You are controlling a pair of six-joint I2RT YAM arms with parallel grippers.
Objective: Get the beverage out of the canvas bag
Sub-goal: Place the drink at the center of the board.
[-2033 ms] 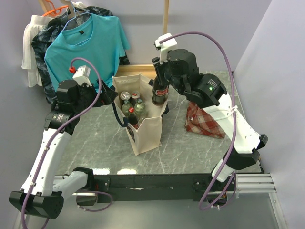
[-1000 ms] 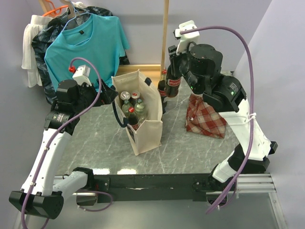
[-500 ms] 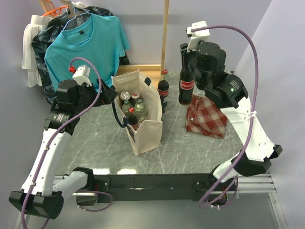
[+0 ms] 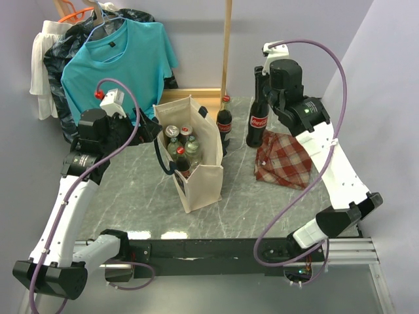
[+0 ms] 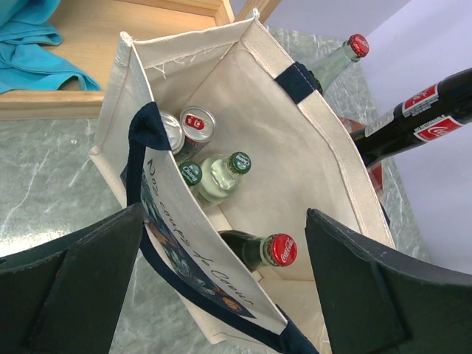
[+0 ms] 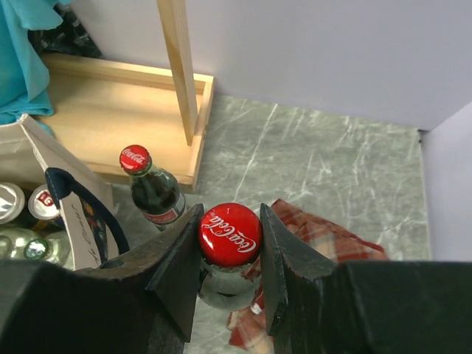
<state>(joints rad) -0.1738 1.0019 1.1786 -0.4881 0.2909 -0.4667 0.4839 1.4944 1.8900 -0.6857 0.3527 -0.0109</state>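
The cream canvas bag [image 4: 204,184] with navy handles stands open mid-table; it also shows in the left wrist view [image 5: 287,140]. Inside are cans [image 5: 195,122], green-capped bottles [image 5: 225,171] and a red-capped cola bottle [image 5: 279,249]. My right gripper [image 4: 260,80] is shut on the red cap of a cola bottle [image 4: 256,123], held upright outside the bag, beside the plaid bag; the cap [image 6: 230,237] sits between my right gripper's [image 6: 229,216] jaws. Another cola bottle [image 4: 224,123] stands by the bag's far right corner. My left gripper [image 4: 145,133] is wide open at the bag's left rim [image 5: 225,218].
A red-and-white plaid cloth bag [image 4: 283,160] lies at the right. A wooden frame [image 4: 196,93] with an upright post [image 4: 227,46] stands at the back. A teal shirt [image 4: 121,55] hangs at the back left. The walls are close at the right and back.
My right gripper carried the cola bottle up out of the bag and to the right, and now holds it upright beside the plaid bag. The left arm has not moved.
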